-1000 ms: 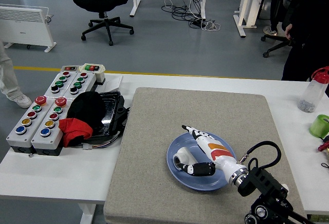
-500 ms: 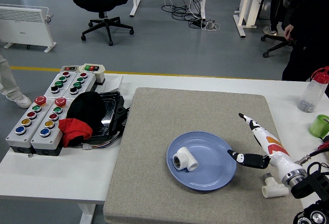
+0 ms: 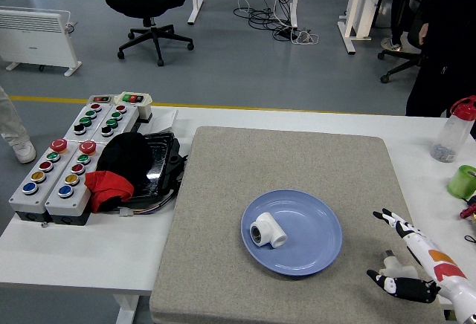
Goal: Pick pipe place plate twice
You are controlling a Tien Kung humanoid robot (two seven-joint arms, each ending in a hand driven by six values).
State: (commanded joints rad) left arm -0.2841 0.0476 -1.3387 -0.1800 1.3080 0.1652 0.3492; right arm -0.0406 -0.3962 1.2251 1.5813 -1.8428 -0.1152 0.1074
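A blue plate (image 3: 316,248) lies on the grey mat (image 3: 223,190) in the middle. One white pipe fitting (image 3: 267,232) lies on the plate's left part. A second white pipe fitting (image 3: 396,266) lies on the mat right of the plate, near the mat's right edge. My right hand (image 3: 398,257), white with orange and black marks, is at the lower right corner, fingers spread around that second fitting, thumb below it. It holds nothing. My left arm does not show.
Two grey button boxes (image 3: 63,168) and a black tray with a black and red cloth (image 3: 123,164) stand at the left. A clear bottle with a red cap (image 3: 454,131) and a green cup (image 3: 463,181) stand at the right edge. A person in dark clothes (image 3: 446,34) stands at the far right.
My right hand left the first fitting on the plate, drew back to the right and down off the plate, and now lies open at the second fitting on the mat.
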